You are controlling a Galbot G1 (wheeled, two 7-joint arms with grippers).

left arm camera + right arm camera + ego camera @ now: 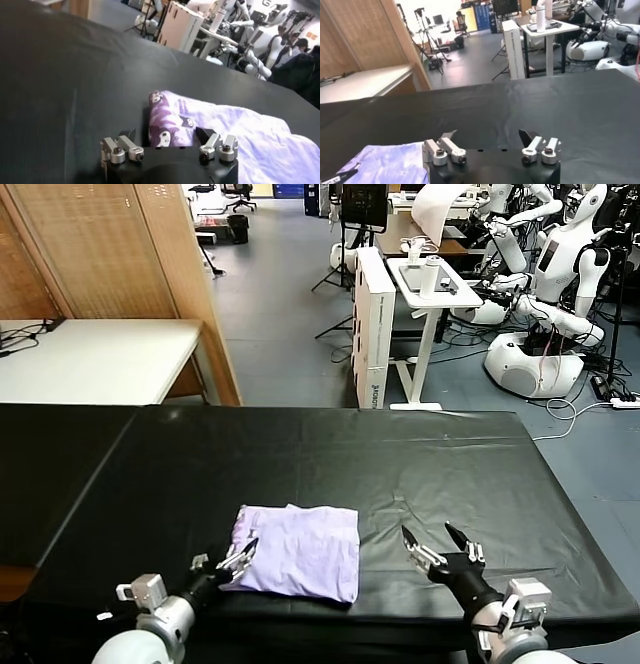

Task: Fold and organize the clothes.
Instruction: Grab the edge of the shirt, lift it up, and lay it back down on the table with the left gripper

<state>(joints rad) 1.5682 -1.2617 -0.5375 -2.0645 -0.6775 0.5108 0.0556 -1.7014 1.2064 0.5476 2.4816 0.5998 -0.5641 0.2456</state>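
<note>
Lying folded: one T-shirt (298,552), two grippers.

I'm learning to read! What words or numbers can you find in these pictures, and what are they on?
Tall white box behind the table: dark lettering runs down its edge, too small to read.
Folded T-shirt: a purple-and-white cartoon print, but no letters can be made out.
White robot far back: a mark like "G", cut off and blurred.
Nothing else has readable text.
</note>
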